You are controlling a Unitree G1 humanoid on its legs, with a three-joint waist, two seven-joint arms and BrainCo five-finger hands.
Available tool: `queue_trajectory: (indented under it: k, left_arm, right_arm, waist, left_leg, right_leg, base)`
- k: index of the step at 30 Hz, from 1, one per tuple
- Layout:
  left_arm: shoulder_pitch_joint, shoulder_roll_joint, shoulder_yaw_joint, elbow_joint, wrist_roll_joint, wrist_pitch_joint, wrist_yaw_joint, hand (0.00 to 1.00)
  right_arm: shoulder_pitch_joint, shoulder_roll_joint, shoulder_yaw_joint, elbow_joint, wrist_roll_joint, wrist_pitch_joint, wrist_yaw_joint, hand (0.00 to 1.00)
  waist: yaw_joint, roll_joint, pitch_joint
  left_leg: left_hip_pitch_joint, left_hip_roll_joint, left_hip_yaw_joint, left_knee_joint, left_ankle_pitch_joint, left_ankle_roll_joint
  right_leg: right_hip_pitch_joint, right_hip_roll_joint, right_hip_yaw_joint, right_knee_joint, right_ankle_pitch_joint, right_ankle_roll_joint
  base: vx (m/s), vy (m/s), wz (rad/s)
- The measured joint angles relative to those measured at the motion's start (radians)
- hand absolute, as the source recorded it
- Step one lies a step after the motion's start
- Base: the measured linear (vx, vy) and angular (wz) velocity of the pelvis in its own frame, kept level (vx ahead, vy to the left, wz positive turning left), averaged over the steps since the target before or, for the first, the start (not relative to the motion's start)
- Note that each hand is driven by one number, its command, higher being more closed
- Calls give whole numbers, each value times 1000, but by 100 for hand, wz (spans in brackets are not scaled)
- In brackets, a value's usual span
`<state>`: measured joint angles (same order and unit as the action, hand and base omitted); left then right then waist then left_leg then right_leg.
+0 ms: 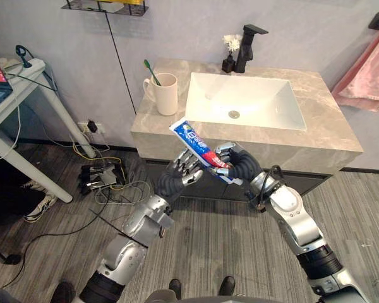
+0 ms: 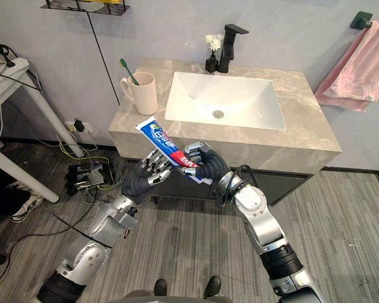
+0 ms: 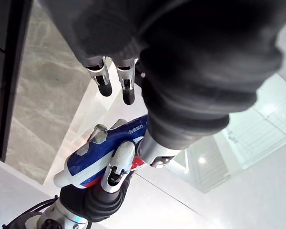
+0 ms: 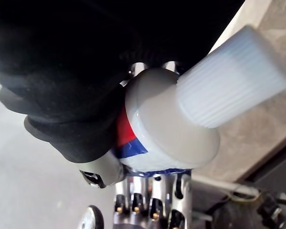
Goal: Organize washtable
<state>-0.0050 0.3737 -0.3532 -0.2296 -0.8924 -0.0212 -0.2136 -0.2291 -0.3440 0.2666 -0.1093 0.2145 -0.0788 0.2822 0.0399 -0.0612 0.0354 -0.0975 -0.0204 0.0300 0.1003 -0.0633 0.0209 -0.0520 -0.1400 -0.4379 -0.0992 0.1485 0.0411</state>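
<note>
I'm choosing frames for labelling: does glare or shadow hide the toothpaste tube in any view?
Left eye view: even light, the toothpaste tube plain in the right hand, left hand beside it. Left wrist view: the dark cover blocks much of it, tube readable against a bright background. Right wrist view: the white cap brightly lit, deep shadow beside it.

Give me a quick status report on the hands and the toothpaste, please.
Right hand shut on toothpaste tube. Left hand open beside it. Nothing blocks the mug.
</note>
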Motion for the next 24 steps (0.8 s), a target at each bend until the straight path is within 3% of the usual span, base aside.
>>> queue_trajectory:
  k: [10,24]
  left_arm:
    - [38,70,-26,-47,-61,17,-25,0]
    - [42,50,-57,-47,-79,17,-22,0]
  right_arm:
    - [2,0,-21,0,-17,0,-1,100]
    - [23,20,-22,-36,-19,2,4,100]
  waist:
    - [0,2,-4]
    - [1,2,-4]
  left_leg:
    - [9,0,-1,-3,0,0]
    - [16,0,1,-13,0,0]
  right_leg:
    - [10,-1,-2,0,-1,2]
    - [10,0,3,0,-2,2]
  base:
    - [-3,10,1]
    - [2,7,0]
